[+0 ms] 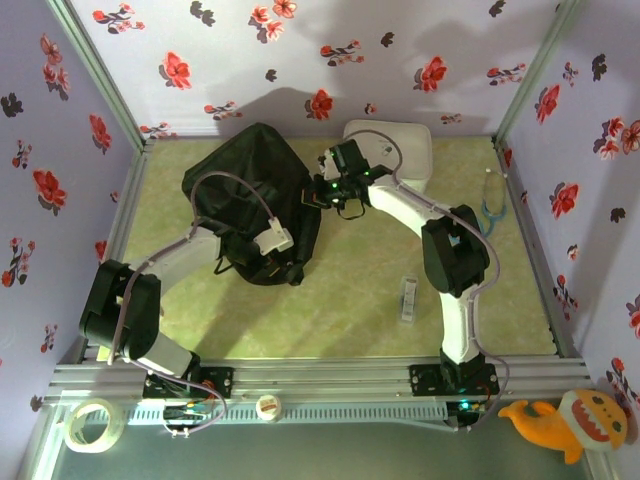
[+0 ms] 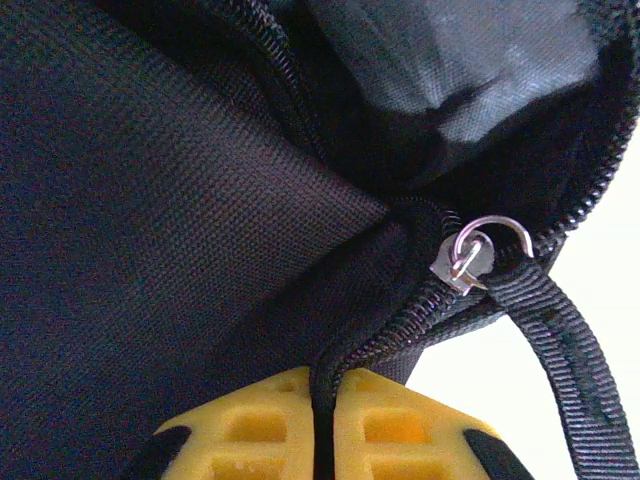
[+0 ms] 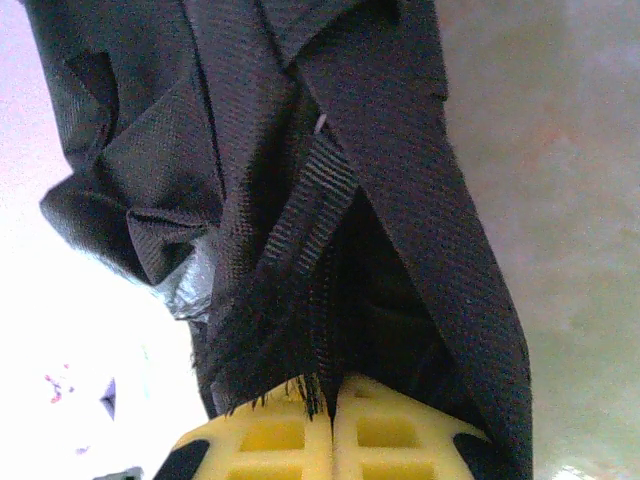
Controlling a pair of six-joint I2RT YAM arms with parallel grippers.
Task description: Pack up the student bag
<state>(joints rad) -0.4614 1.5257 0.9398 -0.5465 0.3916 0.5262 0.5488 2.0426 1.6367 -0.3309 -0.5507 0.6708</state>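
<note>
The student bag (image 1: 250, 195), a large black soft fabric backpack with zippers and webbing straps, lies slumped on the pale green table mat (image 1: 350, 320) at about 10 o'clock from the mat's centre in the top view. The left gripper (image 1: 272, 262) is at the bag's 5 o'clock edge. In the left wrist view its yellow ribbed finger pads (image 2: 260, 430) are pressed together with a fold of the bag's black cloth pinched between them. A silver zipper slider (image 2: 465, 258) sits at 1 o'clock of the pads, where a black webbing strap (image 2: 570, 350) begins. The right gripper (image 1: 315, 192) is at the bag's 3 o'clock edge. In the right wrist view its yellow pads (image 3: 395, 435) are likewise clenched on black fabric, with a frayed edge beside the grip. Just past the right wrist, at 1 o'clock of the mat, rests a white rounded rectangular zip case (image 1: 405, 140). A small slim white object (image 1: 408, 298) lies at 4 o'clock, well apart from the bag. On the near frame sit a clear tape roll (image 1: 90, 425) and an orange and white plush toy (image 1: 570, 420).
</note>
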